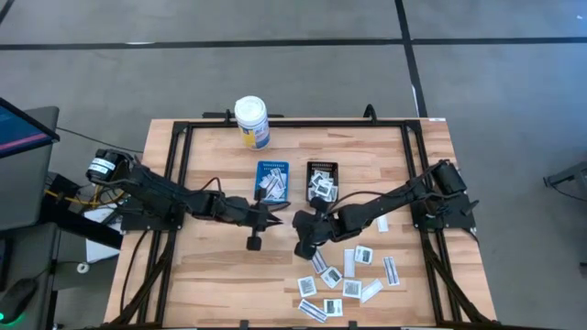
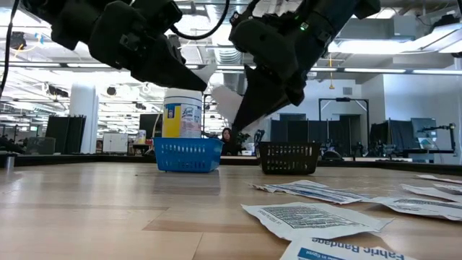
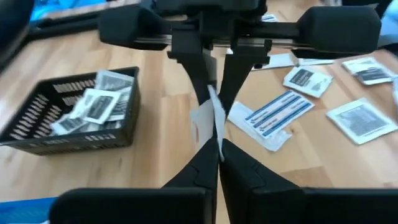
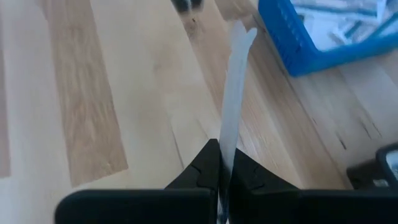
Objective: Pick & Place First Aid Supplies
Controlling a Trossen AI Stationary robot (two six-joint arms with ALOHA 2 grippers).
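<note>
A small white packet (image 2: 224, 103) hangs in the air over the middle of the table, between my two grippers. My left gripper (image 3: 219, 155) comes from the table's left and is just starting to open at one edge. My right gripper (image 4: 222, 147) comes from the right and is shut on the opposite edge. In the high view the two (image 1: 276, 217) (image 1: 298, 223) meet tip to tip, just on the near side of the trays. A blue tray (image 1: 271, 169) and a black tray (image 1: 322, 168) each hold packets. Several loose packets (image 1: 348, 275) lie flat at the near right. My left gripper does not hold the packet yet. The fingers come almost level from the table's left. My right gripper pinches the opposite edge (image 4: 227, 132) between its two fingers, slanting down from the table's right. The packet stands on edge, clear of the table.
A white bottle with a yellow label (image 1: 251, 122) stands at the far edge behind the blue tray (image 2: 188, 155). The black tray (image 2: 289, 157) sits to its right. A black metal frame (image 1: 180, 174) rims the table. Bare wood (image 1: 202, 275) lies at the near left.
</note>
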